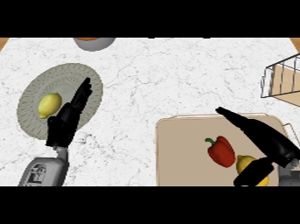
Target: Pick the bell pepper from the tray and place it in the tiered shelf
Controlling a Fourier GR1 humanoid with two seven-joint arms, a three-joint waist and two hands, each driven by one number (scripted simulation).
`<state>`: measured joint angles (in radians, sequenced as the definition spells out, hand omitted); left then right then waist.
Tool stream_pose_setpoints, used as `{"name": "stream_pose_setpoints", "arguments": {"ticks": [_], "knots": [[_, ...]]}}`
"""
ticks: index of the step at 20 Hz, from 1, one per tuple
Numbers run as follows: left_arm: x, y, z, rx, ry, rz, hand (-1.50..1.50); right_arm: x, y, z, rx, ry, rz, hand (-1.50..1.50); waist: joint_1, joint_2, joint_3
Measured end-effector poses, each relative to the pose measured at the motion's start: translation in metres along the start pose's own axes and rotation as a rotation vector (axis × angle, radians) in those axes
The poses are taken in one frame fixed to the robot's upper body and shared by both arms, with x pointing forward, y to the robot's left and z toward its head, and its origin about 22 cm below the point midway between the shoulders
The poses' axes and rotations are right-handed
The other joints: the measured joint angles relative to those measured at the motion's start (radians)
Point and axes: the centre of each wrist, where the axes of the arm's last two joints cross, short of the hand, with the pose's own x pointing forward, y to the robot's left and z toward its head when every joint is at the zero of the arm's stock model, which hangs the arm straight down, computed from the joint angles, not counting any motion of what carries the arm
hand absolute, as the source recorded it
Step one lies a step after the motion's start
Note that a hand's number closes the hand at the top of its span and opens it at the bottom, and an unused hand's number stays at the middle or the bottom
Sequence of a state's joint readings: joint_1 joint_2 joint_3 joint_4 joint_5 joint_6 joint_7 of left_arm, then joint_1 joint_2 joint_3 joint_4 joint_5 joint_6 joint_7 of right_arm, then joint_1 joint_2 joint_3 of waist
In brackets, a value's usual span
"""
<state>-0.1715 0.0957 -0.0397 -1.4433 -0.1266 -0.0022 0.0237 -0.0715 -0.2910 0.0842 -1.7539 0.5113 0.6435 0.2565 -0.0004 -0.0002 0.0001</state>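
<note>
A red bell pepper [222, 151] with a green stem lies on the beige tray [181, 153] at the lower right. My right hand [268, 140] hovers over the tray just right of the pepper, open, fingers straight and pointing up-left, thumb hanging down over a yellow lemon [245, 162]. It is not touching the pepper. The wire tiered shelf [287, 76] stands at the right edge, partly cut off. My left hand [68, 118] rests open at the left, fingers straight over a grey plate [81, 76].
A second lemon [49, 105] lies on the grey plate beside my left hand. A grey bowl [94, 43] with something orange inside sits at the counter's far edge. White marble counter [171, 78] stretches between the tray and the shelf.
</note>
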Motion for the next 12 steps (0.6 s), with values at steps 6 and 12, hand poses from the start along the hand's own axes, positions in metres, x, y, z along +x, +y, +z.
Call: {"name": "stream_pose_setpoints", "arguments": {"ticks": [6, 12], "knots": [[-0.004, -0.003, 0.003, -0.001, -0.005, 0.000, 0.00, -0.006, 0.011, -0.017, 0.012, -0.009, -0.004, -1.50, 0.001, 0.000, 0.000], [0.000, 0.002, 0.000, 0.003, 0.002, 0.002, 0.00, -0.007, 0.024, -0.019, 0.037, -0.009, 0.004, 1.50, 0.000, 0.000, 0.000]]}}
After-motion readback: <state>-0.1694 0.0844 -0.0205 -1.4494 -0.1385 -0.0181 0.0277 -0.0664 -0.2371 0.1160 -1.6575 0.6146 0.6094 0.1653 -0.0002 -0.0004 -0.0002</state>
